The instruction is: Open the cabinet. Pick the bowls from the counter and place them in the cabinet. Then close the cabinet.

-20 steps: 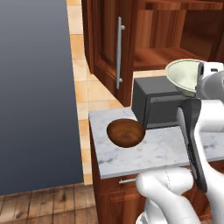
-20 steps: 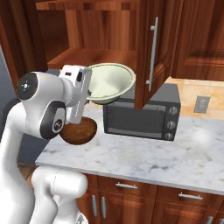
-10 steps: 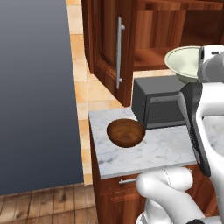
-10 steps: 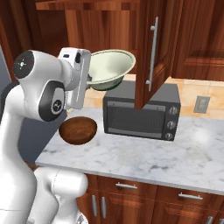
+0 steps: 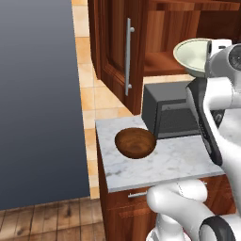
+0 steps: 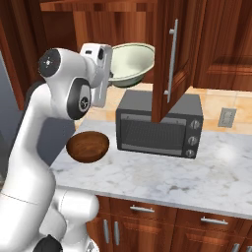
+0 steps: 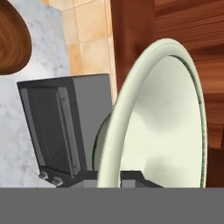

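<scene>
Two base cameras look forward and down from behind the arm's left and right, sharing the white-grey veined marble counter at mid-frame, while the hand camera sits close against the pale cream-green glossy bowl.

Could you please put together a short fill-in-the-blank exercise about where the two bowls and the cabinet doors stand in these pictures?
1. The tool is shut on the rim of the pale ____ bowl.
2. The brown bowl rests on the marble ____ .
3. The held bowl is raised above the dark ____ , in front of the cabinet's interior.
4. Both cabinet doors stand ____ .

Missing words: cream-green; counter; microwave; open
</scene>
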